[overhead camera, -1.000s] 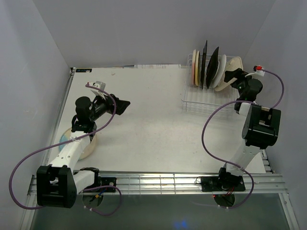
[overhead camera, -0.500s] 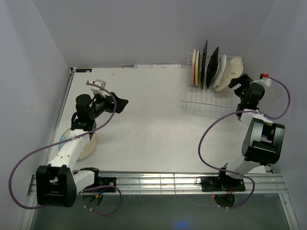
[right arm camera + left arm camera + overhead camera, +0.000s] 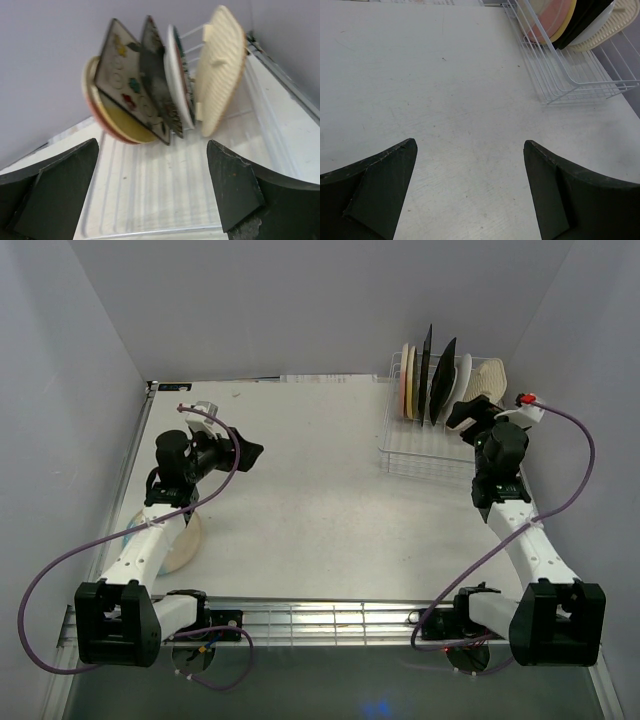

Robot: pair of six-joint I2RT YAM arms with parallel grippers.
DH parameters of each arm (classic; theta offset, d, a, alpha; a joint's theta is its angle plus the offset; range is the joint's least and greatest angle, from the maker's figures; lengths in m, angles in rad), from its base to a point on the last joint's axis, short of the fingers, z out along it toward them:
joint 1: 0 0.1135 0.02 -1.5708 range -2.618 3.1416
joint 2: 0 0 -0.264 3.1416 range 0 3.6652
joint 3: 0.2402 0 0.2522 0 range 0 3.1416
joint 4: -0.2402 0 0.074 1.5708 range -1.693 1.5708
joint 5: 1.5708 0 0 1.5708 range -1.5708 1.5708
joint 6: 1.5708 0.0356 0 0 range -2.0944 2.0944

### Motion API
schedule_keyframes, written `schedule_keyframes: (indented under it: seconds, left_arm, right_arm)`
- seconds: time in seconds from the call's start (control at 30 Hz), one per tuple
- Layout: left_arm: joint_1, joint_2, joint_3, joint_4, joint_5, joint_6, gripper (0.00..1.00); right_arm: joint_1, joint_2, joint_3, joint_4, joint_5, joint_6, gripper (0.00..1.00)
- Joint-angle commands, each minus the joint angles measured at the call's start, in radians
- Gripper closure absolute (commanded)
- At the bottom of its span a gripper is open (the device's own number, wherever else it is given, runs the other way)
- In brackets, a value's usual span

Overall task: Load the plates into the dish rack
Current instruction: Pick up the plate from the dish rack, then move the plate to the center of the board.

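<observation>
The white wire dish rack (image 3: 405, 455) stands at the back right with several plates (image 3: 432, 388) upright in its slots. In the right wrist view these are a pink-and-yellow round pair (image 3: 107, 125), two black floral squares (image 3: 131, 85), a white green-rimmed round plate (image 3: 176, 75) and a cream ribbed square one (image 3: 220, 65). My right gripper (image 3: 462, 412) (image 3: 152, 144) hangs open and holds nothing, above the rack's near part and facing those plates. A blue-cream plate (image 3: 185, 545) lies flat at the left, partly under my left arm. My left gripper (image 3: 250, 452) (image 3: 470, 144) is open over bare table.
Grey walls close in the table on the left, back and right. The rack (image 3: 560, 75) shows at the far right in the left wrist view. A metal rail (image 3: 330, 615) runs along the near edge, between the arm bases.
The right arm has swung its bulky link down toward its base. Its gripper has shifted a little left, from the rack's right end to over the rack's near part. The left gripper drifted slightly back and left.
</observation>
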Motion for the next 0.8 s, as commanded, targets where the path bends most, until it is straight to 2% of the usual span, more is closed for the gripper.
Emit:
schedule_keyframes:
  seconds: [0.0,0.23,0.5,0.57,0.77]
  left_arm:
    - [0.015,-0.006,0.034,-0.011,-0.027,0.000,0.02]
    - [0.049,-0.009,0.022,0.010,-0.043,-0.046,0.02]
    - [0.052,0.011,0.024,0.012,-0.075,-0.019,0.02]
    - [0.052,0.009,0.027,0.007,-0.104,-0.008,0.02]
    - [0.059,-0.008,0.037,-0.031,-0.210,0.038,0.02]
  right_arm:
    - [0.112,-0.067,0.017,-0.016,0.023,-0.024,0.05]
    - [0.325,-0.137,-0.032,-0.039,-0.023,-0.006,0.02]
    - [0.604,-0.143,-0.064,-0.052,0.018,-0.076,0.00]
    - [0.656,-0.110,-0.072,-0.018,0.042,-0.115,0.05]
    - [0.796,0.076,0.000,-0.003,0.073,-0.179,0.07]
